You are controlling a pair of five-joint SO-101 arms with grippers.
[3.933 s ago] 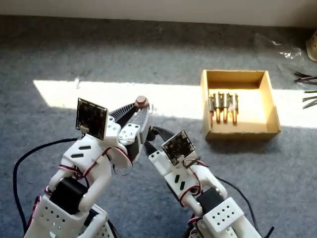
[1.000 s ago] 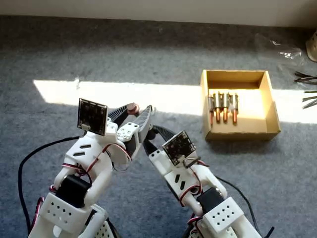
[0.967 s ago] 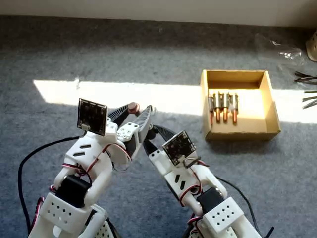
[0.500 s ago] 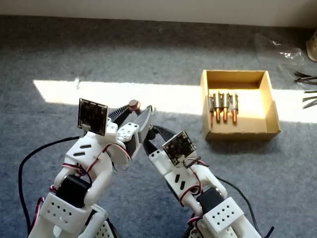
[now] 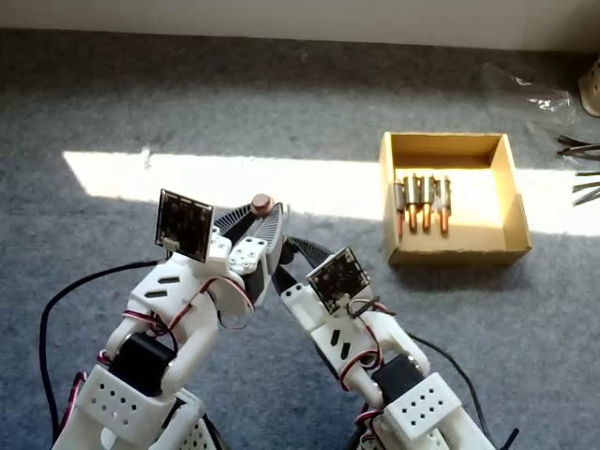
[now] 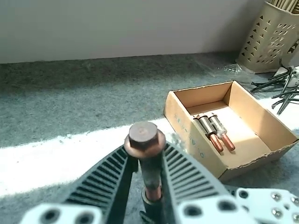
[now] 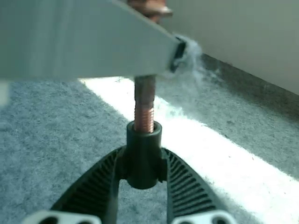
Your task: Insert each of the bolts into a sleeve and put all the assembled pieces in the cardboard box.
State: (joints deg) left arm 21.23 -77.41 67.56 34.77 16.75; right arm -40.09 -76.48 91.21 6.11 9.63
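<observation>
Bolt (image 6: 142, 136) first, over on the left side: the left gripper (image 6: 145, 153) is pinching it by the shank just under the hexagonal head, head upward and threaded end pointing down. Just right of it the right gripper (image 7: 141, 169) is clamped round a black sleeve (image 7: 141, 140), held mouth up straight beneath the bolt. From the right wrist view the copper-coloured thread meets the sleeve's rim and looks only barely entered, so I'd call the insertion just begun. Both sit above the grey carpet (image 5: 112, 103), beside a strip of sunlight.

Farther right, well apart from the arms, stands the cardboard box (image 5: 386, 211) with four assembled pieces (image 5: 422, 203) lying side by side in it.

What worries me is alignment. If the bolt leans even slightly against the sleeve's axis, the thread could catch on the lip and jam. A downward push would then twist the sleeve in its ribbed fingers or slide the bolt up through its own grip. Either piece dropping onto the carpet would mean a fresh pickup.
</observation>
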